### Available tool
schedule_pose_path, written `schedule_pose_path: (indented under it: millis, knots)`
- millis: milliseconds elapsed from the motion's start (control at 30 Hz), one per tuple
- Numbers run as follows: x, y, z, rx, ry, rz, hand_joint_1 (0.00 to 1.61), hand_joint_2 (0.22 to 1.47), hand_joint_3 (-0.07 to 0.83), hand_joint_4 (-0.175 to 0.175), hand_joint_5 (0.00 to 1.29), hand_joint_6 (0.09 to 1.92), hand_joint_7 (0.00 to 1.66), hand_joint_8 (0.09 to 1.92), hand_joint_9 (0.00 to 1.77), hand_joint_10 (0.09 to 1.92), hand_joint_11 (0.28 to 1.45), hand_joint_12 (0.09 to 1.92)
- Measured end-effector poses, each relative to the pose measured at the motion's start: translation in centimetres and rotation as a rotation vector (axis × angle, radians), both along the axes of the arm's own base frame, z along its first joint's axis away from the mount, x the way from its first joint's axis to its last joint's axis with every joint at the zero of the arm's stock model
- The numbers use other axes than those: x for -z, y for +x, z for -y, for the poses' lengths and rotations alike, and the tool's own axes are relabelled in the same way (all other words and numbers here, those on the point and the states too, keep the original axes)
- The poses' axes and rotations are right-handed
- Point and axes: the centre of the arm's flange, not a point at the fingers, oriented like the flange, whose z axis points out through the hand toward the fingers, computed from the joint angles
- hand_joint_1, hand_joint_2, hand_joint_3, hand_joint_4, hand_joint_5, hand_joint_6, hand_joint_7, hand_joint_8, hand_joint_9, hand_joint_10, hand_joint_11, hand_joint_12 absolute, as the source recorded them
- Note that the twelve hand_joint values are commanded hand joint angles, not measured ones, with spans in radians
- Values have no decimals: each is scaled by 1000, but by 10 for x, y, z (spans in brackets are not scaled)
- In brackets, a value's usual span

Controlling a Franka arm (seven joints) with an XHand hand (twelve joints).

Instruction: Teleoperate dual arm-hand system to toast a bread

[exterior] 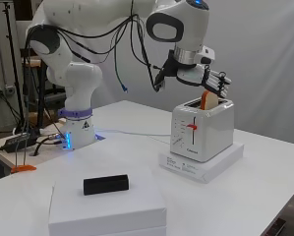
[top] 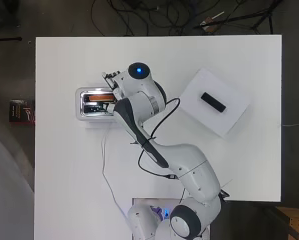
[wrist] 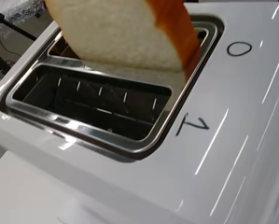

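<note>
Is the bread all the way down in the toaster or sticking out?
Sticking out. The bread rises above the toaster top, tilted in one slot.

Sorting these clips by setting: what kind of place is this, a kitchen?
Probably a robotics lab, not a kitchen: the toaster sits on a bare white table beside a fixed robot arm, with loose cables on the floor behind.

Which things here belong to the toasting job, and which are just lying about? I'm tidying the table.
Job: toaster, bread slice, robot hand.
Lying about: black block, white box under it; the white slab holds up the toaster.
</note>
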Motion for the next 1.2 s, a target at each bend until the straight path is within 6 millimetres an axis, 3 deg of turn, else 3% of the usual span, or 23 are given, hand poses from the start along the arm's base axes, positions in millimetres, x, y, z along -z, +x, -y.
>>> schedule_pose_path:
  millis: [133, 267, 333, 433, 500, 533, 567, 600, 633, 667, 700, 800, 867, 1033, 1200]
  knots:
    - [-3, 7, 36, 130, -12, 17, 0, 961, -2, -93, 286, 87, 317, 87, 384, 87, 375, 87]
    - [14, -1, 76, 263, -60, 1, 0, 932, -12, -78, 251, 87, 273, 87, 340, 87, 370, 87]
    - [16, -1, 92, 299, -85, 15, 0, 921, -13, -46, 227, 87, 228, 87, 296, 87, 364, 87]
    - [1, -5, 84, 289, -157, 64, 0, 953, 4, -35, 216, 87, 213, 87, 291, 87, 369, 87]
    - [-14, -9, 67, 278, -202, 100, 0, 958, 4, -55, 199, 87, 225, 87, 339, 87, 394, 87]
    - [-18, -10, 59, 274, -221, 111, 0, 958, 2, -74, 192, 87, 284, 87, 457, 87, 458, 87]
    - [-18, -10, 54, 275, -236, 115, 0, 982, -5, -105, 209, 87, 577, 324, 749, 487, 600, 537]
    - [-12, -9, 56, 286, -242, 106, 0, 996, -7, -133, 228, 87, 848, 951, 1055, 1078, 799, 1119]
    - [-2, -7, 65, 304, -236, 87, 0, 1000, -8, -150, 243, 87, 1015, 1408, 1260, 1476, 943, 1501]
    - [12, -4, 78, 327, -219, 62, 0, 997, -9, -159, 255, 87, 1104, 1673, 1371, 1700, 1024, 1713]
    - [27, -2, 93, 352, -198, 34, 0, 990, -10, -163, 263, 87, 1148, 1812, 1428, 1815, 1064, 1822]
    - [80, 2, 138, 436, -127, -64, 0, 972, -10, -164, 272, 87, 1226, 1920, 1501, 1911, 1098, 1912]
    - [102, 2, 153, 469, -106, -102, 0, 970, -6, -163, 270, 87, 1265, 1920, 1532, 1919, 1105, 1919]
    - [114, 3, 148, 469, -72, -123, 0, 981, 1, -159, 282, 87, 1359, 1920, 1589, 1920, 1181, 1920]
    - [123, 8, 131, 463, -83, -144, 0, 1065, 8, -126, 417, 87, 1422, 1920, 1626, 1920, 1234, 1920]
